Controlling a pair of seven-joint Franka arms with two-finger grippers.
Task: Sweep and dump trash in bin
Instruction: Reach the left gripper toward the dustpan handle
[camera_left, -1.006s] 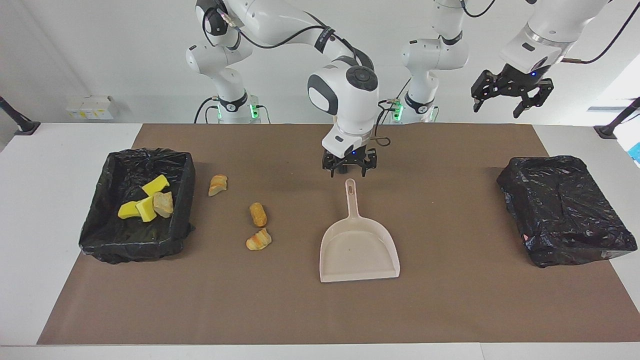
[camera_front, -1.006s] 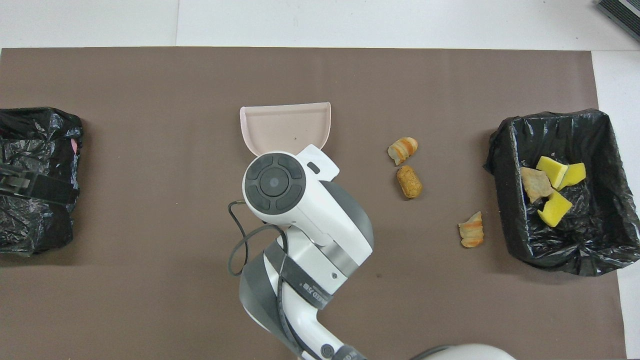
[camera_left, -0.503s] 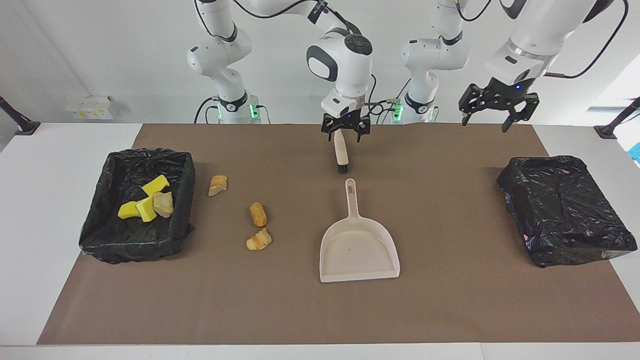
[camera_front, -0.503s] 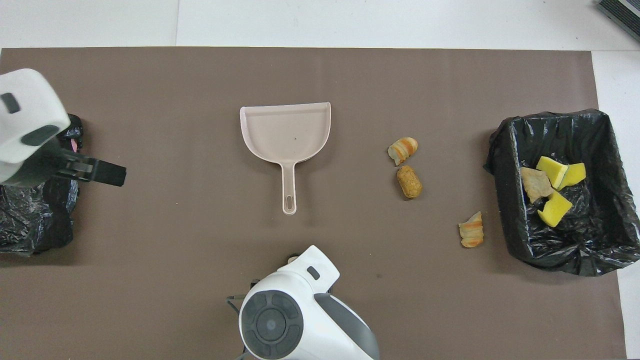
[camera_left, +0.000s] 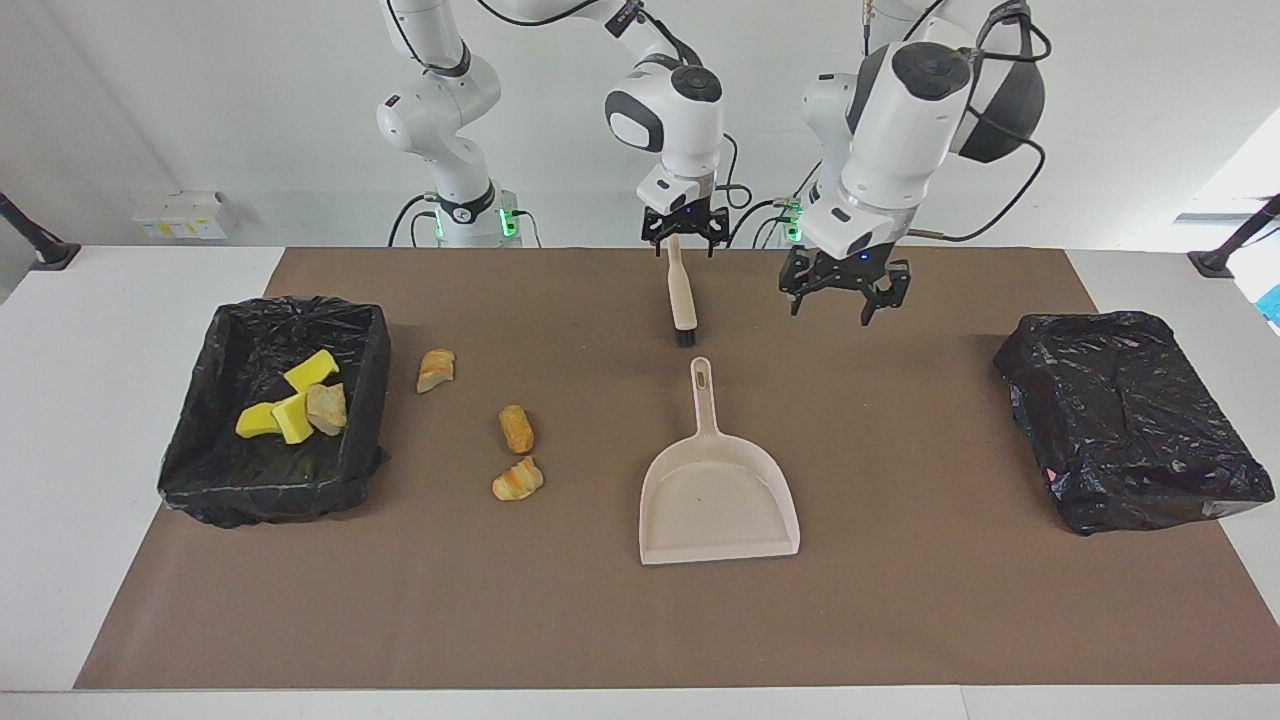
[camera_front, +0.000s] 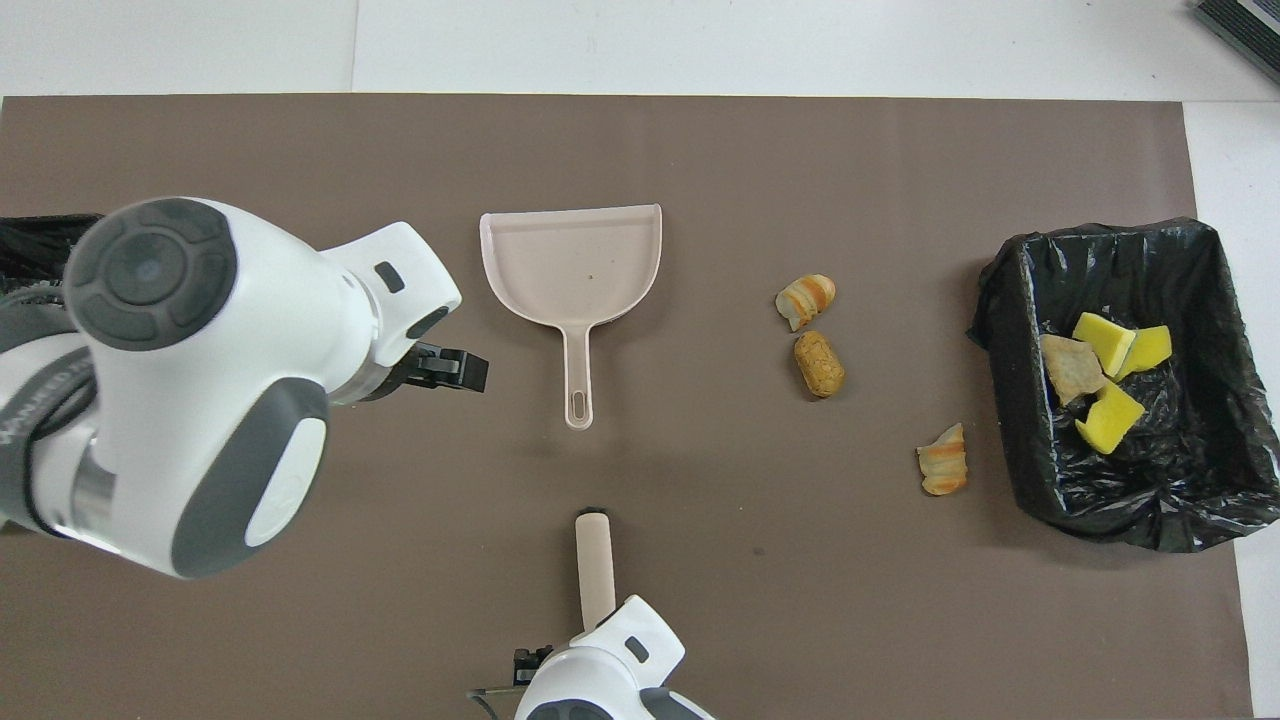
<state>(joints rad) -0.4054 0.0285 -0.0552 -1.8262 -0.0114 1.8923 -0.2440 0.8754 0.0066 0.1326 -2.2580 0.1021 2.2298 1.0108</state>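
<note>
Three tan-orange trash lumps (camera_left: 436, 369) (camera_left: 516, 428) (camera_left: 517, 480) lie on the brown mat between the beige dustpan (camera_left: 718, 500) and the open black-lined bin (camera_left: 200, 480). They also show in the overhead view (camera_front: 943, 460) (camera_front: 819, 363) (camera_front: 805, 300). In the bin lie three yellow sponge pieces (camera_left: 312, 368) and one tan lump (camera_left: 326, 407). The beige brush (camera_left: 683, 300) lies on the mat, its dark tip close to the dustpan's handle. My right gripper (camera_left: 683, 235) is open over the brush's handle end. My left gripper (camera_left: 845, 298) is open over the mat beside the dustpan's handle.
A second bin (camera_left: 1130, 420), wrapped over in black plastic, sits at the left arm's end of the mat. The open bin (camera_front: 1000, 400) sits at the right arm's end. The dustpan (camera_front: 570, 260) lies mouth away from the robots.
My right gripper came down from over the dustpan's handle tip and drew back toward the robots, uncovering the brush. My left gripper came down from the wrapped bin's end toward the dustpan.
</note>
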